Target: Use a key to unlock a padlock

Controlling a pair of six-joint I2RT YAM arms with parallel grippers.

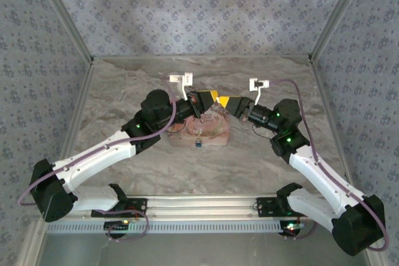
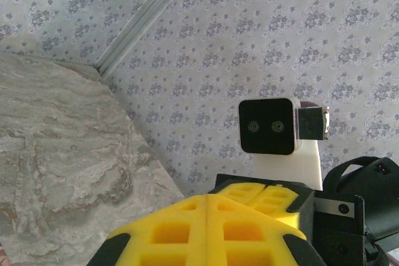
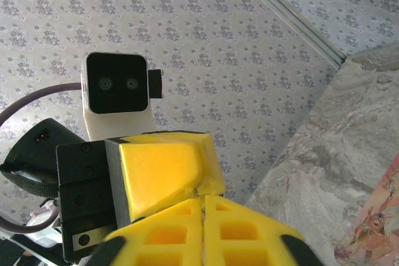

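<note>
1. Top external: fixed high behind the arm bases [image 1: 124, 207], looking down and forward over the whole surface [image 1: 124, 85] to the back wall [image 1: 199, 10]; distant.
2. Left wrist: close behind the left end effector [image 2: 202, 235], tilted upward, facing the right wrist camera [image 2: 267, 126].
3. Right wrist: close behind the right end effector [image 3: 202, 232], tilted upward, facing the left wrist camera [image 3: 117, 83].
4. Shared: surface and wall in all three views; the wrist views face each other.

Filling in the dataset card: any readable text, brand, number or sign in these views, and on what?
Only the pink tin has text that can be roughly read.
Pink tin: printed picture, wording roughly reads 'Once Upon a Time'.
Padlock: too small to show any marking.
Wrist camera face: two lenses, no lettering visible.
</note>
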